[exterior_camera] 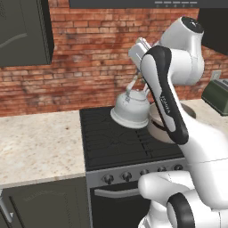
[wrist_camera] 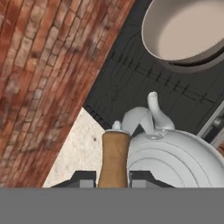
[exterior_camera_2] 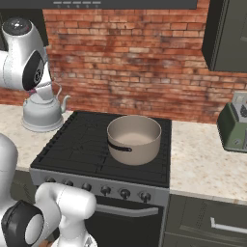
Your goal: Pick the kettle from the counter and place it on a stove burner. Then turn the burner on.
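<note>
While pinching its wooden handle, the hand (wrist_camera: 113, 178), kettle (exterior_camera: 130, 110) above the cooktop (exterior_camera: 111, 138).

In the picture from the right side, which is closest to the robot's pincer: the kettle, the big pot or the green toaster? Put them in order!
1. The kettle: the pincer holds its handle, at far left.
2. The pot: on the stove, in the middle.
3. The toaster: on the counter, at far right.

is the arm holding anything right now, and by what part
Yes: the jaws are shut on the kettle, gripping its arched wooden handle, and it hangs over the stove's left side.
</note>
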